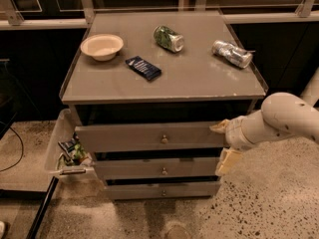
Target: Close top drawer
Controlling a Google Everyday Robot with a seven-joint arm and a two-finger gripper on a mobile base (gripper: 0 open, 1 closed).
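Observation:
The top drawer (144,136) is a wide grey front with a small round metal knob (164,139). It stands pulled out a little from the cabinet, with a dark gap above it. My gripper (223,144) is at the right end of the drawer front, on a white arm that reaches in from the right. It is open, with one cream finger (219,127) at the drawer's upper right corner and the other (225,162) hanging below it.
Two narrower grey drawers (162,171) sit below. On the cabinet top (199,78) are a cream bowl (101,46), a dark blue packet (143,67), a green can (168,38) and a silver can (232,53). A clear bin (59,151) with snack bags hangs at the left side.

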